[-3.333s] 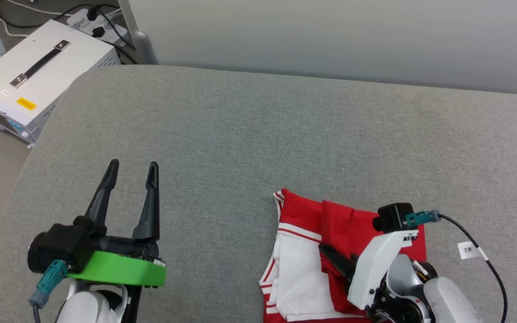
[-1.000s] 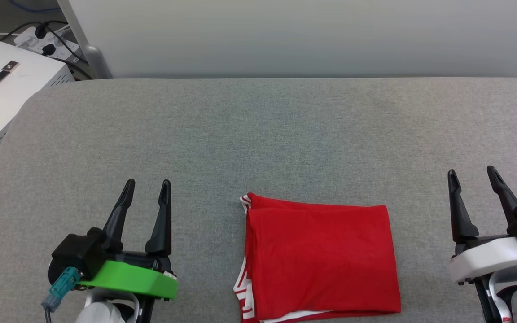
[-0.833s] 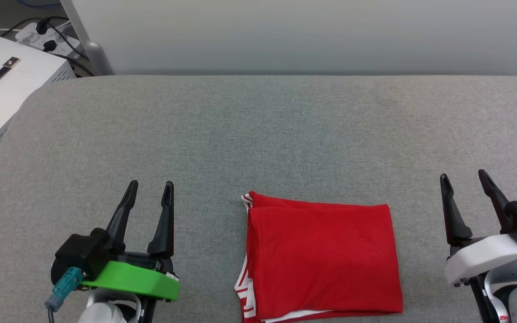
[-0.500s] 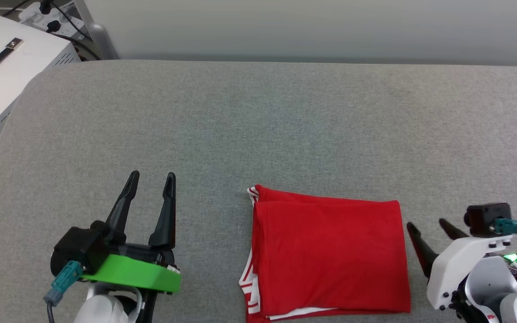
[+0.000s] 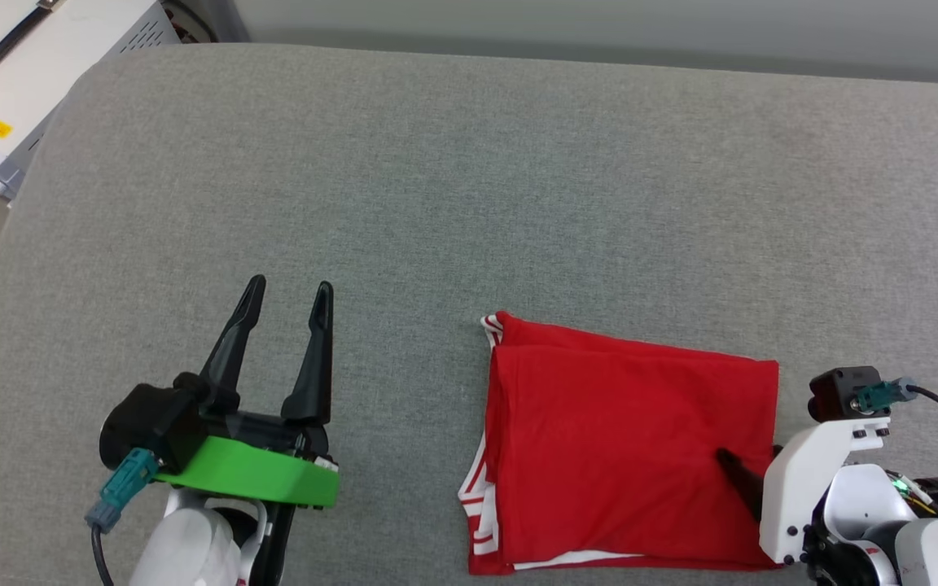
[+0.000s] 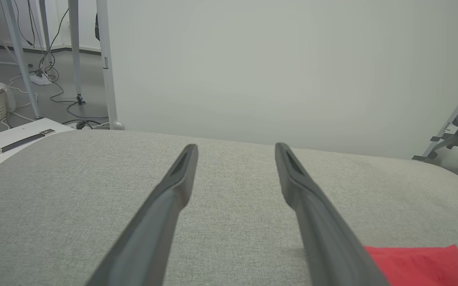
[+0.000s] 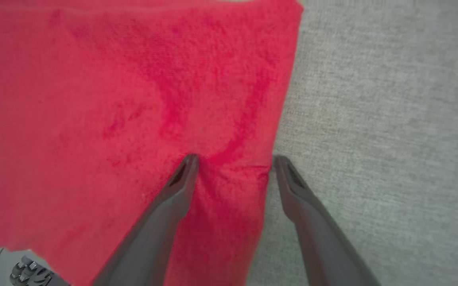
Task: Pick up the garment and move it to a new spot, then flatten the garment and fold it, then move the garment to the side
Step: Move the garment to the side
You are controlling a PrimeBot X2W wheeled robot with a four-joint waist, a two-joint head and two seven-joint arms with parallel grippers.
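My right claw (image 7: 235, 159) is spread astride the right edge of the folded red shirt (image 5: 624, 448), one finger on cloth, one on the grey cushion (image 5: 436, 187), placed, I judge, to pinch and drag it aside. My left claw (image 5: 290, 285) hovers spread, well left, leaving room. A white box (image 5: 29, 49) sits past the far corner.

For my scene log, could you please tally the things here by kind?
Folded red garment: 1
Grippers: 2 (left gripper, right gripper)
White box: 1
Grey padded surface: 1
Total: 5
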